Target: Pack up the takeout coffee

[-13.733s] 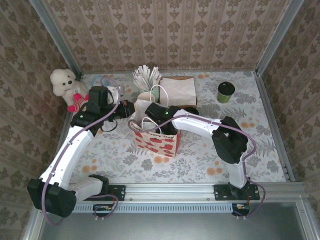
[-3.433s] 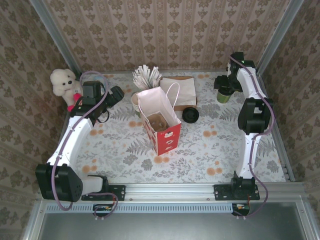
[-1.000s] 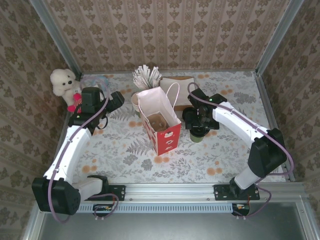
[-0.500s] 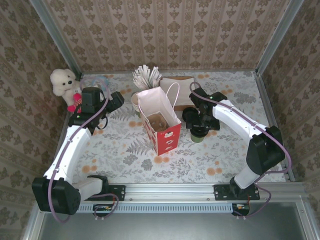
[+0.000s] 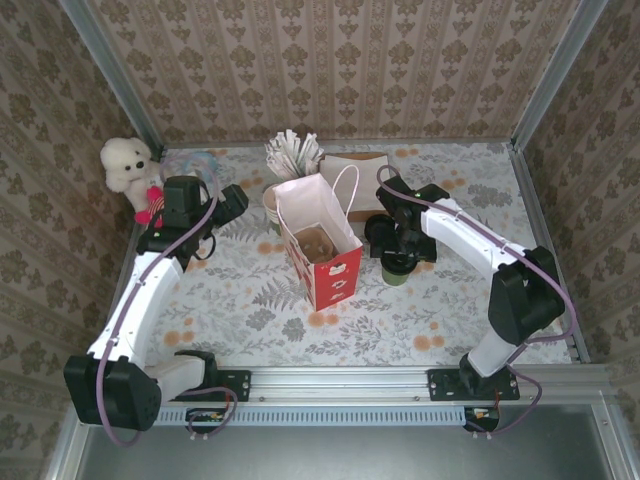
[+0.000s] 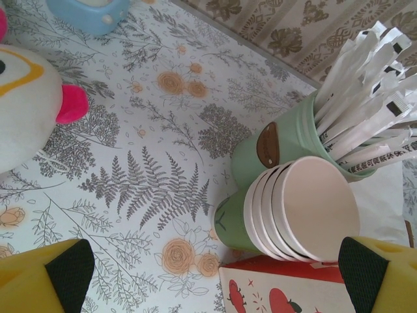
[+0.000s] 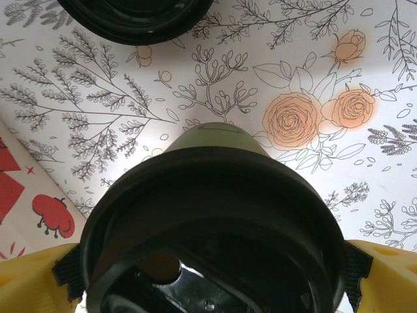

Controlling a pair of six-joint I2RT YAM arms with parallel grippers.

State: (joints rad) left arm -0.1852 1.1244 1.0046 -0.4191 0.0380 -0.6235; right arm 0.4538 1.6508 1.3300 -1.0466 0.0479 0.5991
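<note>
A white plush toy (image 5: 127, 165) sits at the far left of the desk (image 5: 240, 300). Near it hangs the left claw (image 5: 236, 200), jaws spread wide with nothing between them, facing a stack of cream-lined cups (image 6: 306, 208) and a green holder (image 6: 287, 140) of wrapped sticks. Next is the upright red-and-white paper bag (image 5: 322, 250), open at the top. Just right of the bag is the takeout coffee (image 7: 215, 215), upright, near a flat black lid (image 7: 137, 16). The right claw (image 7: 212, 277) straddles it from above, spread wide, pads (image 7: 68, 270) against both sides of its dark top
</note>
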